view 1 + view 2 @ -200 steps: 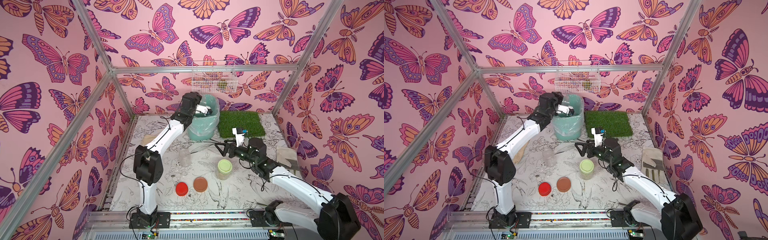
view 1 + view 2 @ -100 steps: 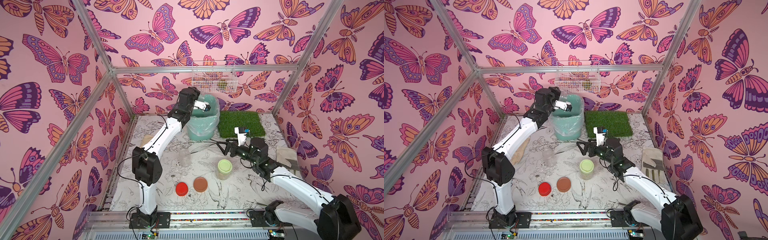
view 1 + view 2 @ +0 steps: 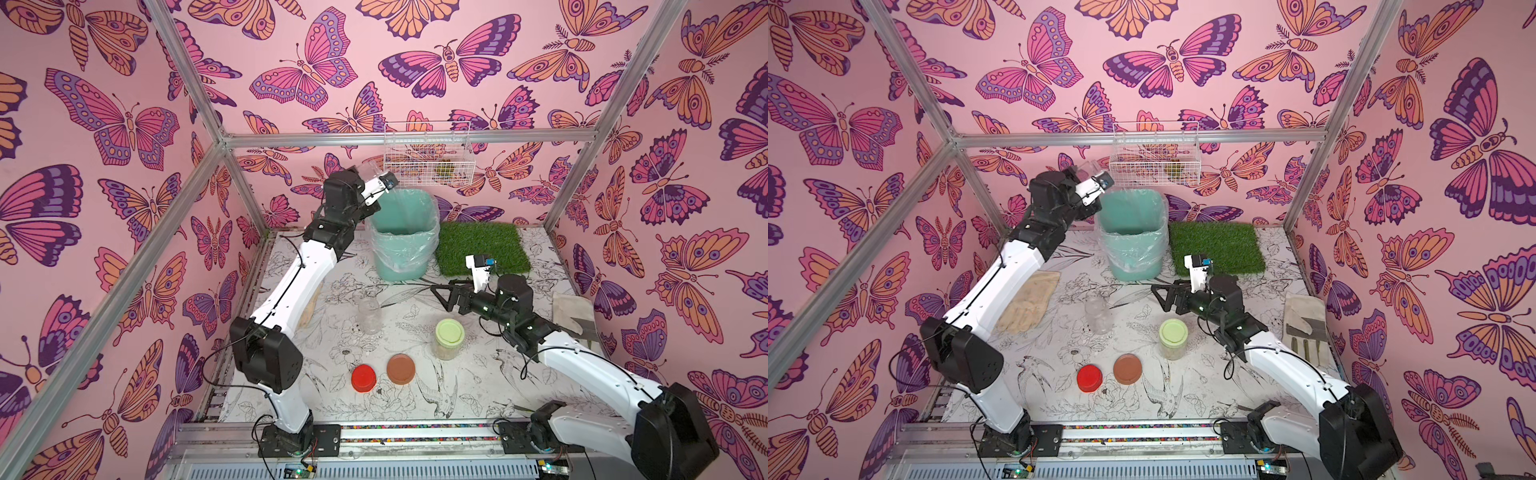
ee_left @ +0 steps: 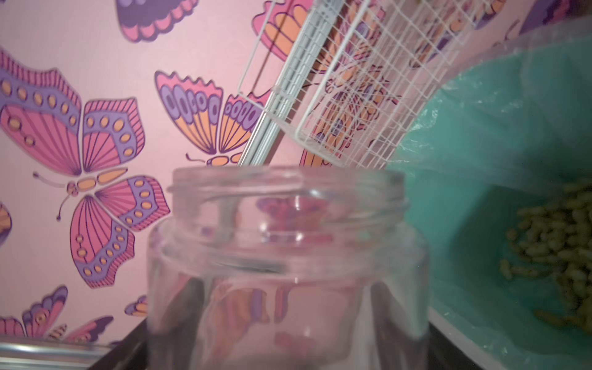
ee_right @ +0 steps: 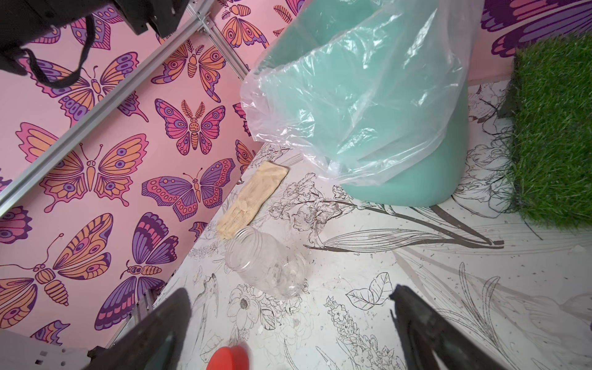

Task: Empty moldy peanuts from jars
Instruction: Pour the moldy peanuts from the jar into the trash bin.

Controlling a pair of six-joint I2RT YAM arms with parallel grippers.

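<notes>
Peanuts [image 4: 557, 256] are dumped in bin [image 3: 405, 253]; empty jar [image 4: 285, 256] is clamped by left gripper [image 3: 371, 176], upper centre. Green-lidded jar [image 3: 449, 332] is due next; right gripper [image 3: 441, 296] spread wide.

Bare tabletop [image 3: 415, 316] lies open between the lidless jar [image 3: 369, 316] and the green-lidded jar [image 3: 449, 338]. The red lid [image 3: 363, 378] and brown lid [image 3: 401, 368] occupy the front centre. The bin [image 3: 401, 257] and grass mat [image 3: 482, 249] close the rear; the left arm [image 3: 291, 286], holding the raised jar [image 4: 288, 262], crowds the bin's left rim beside the wire basket [image 3: 428, 158].
</notes>
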